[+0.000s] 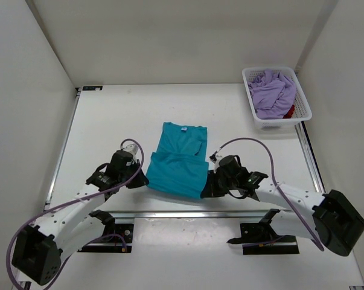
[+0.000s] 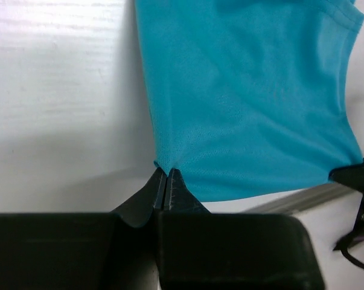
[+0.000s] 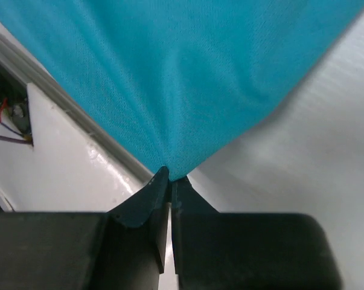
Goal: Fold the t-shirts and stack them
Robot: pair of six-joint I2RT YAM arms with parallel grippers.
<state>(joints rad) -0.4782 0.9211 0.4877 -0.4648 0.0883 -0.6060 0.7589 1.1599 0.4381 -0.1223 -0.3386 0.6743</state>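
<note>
The teal t-shirt (image 1: 178, 160) lies on the table, partly folded, neck end away from me. My left gripper (image 1: 142, 180) is shut on its near left corner, which shows in the left wrist view (image 2: 166, 170). My right gripper (image 1: 204, 190) is shut on its near right corner, which shows in the right wrist view (image 3: 171, 175). Both corners are held just above the table. The lavender shirt (image 1: 272, 92) is bunched in the white basket (image 1: 277, 118), with a bit of the red shirt (image 1: 288, 112) showing under it.
The basket stands at the back right beside the right wall. A metal rail (image 1: 169, 213) runs across the table just under the held hem. White walls close in the table on the left, back and right.
</note>
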